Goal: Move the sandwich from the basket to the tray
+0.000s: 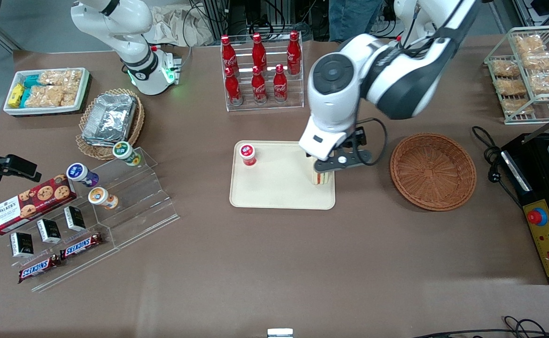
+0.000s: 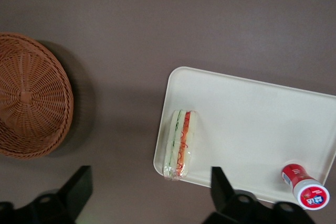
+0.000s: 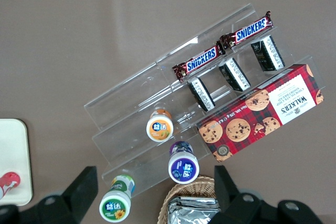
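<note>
Brown worktop carries snacks, bottles and display racks at its edges; the task's things sit near the middle.

Sandwich: small triangular wedge of pale bread with green and orange-red filling, lies on the flat cream-beige rectangular plastic tray, hard against the tray's short rim that faces the basket. It is out of the round reddish-brown woven wicker basket, which shows nothing inside and stands apart from the tray, toward the working arm's end of the worktop.

Gripper: above the sandwich at that tray edge. Jaws spread wide, both fingers clear of the sandwich, nothing pinched.

Key relation: sandwich lies below, between the two fingers but nearer the right-hand one in the wrist view; its long axis runs along the tray's short rim, across the line joining the fingers.

A small red-capped bottle lies at the tray's other end, well apart.

Judgement: placement looks done; a straight lift away should clear it.
</note>
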